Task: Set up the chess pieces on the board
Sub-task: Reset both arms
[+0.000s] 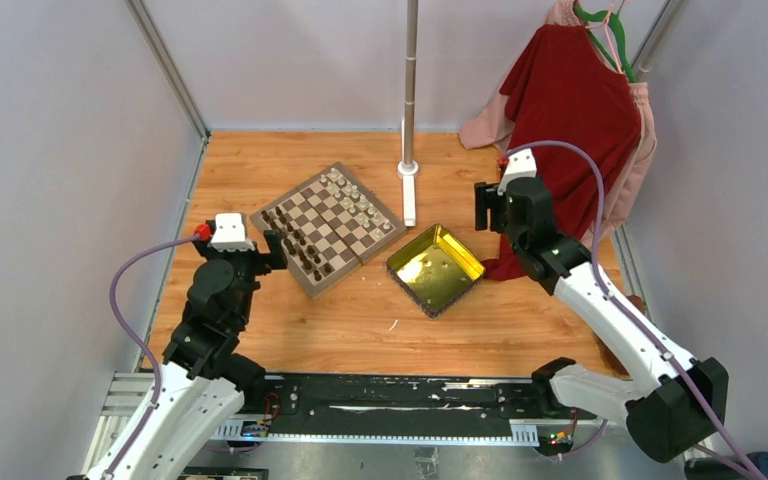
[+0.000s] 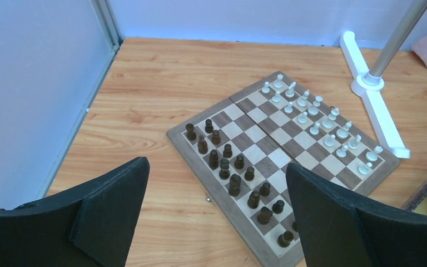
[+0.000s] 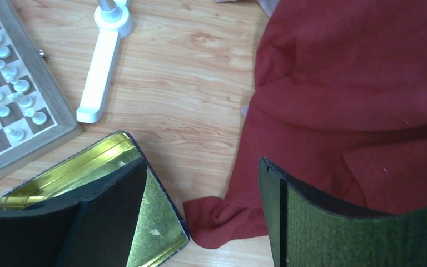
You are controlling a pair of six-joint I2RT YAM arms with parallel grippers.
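Left gripper (image 2: 216,167) jaws wide, empty, at near-left edge of the board (image 1: 332,228), which lies mid-table. Right gripper (image 3: 203,164) jaws wide, empty, between yellow tray (image 1: 435,268) and red cloth (image 3: 356,100). Chess pieces (image 2: 234,183) stand on board: dark in 2 near rows, cream in 2 far rows.

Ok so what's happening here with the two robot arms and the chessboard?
The board looks about set: dark pieces and white pieces stand in two rows each at opposite edges. Both arms are empty-handed. The left gripper hangs open near the dark side, and the right gripper is open over the yellow tray and a red garment.
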